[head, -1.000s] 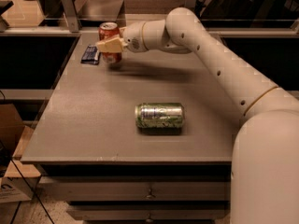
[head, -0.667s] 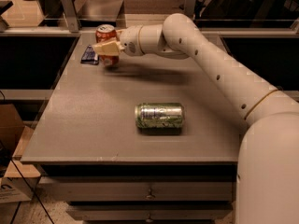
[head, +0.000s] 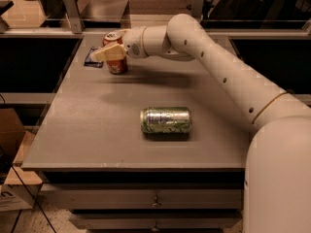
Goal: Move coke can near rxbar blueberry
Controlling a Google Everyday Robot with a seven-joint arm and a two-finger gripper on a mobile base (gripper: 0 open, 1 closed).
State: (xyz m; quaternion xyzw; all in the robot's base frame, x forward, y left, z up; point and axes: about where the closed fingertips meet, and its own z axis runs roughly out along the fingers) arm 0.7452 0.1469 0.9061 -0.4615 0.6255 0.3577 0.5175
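Note:
The coke can (head: 117, 63) is a red can with a silver top. It stands upright at the far left of the table, just right of the rxbar blueberry (head: 92, 58), a flat dark blue bar partly hidden behind the gripper's fingers. My gripper (head: 111, 52) reaches in from the right and is open around the can's upper part. One pale finger (head: 108, 53) crosses the can's front. The can's base is at or just above the tabletop.
A green-and-silver can (head: 166, 120) lies on its side near the middle of the grey table (head: 87, 125). My white arm (head: 228, 76) spans the right side. A rail with metal posts (head: 72, 6) runs behind the table. A cardboard box (head: 12, 144) sits on the floor at the left.
My gripper has opened around the coke can, which is now slightly lower, closer to the tabletop. The green can has not moved.

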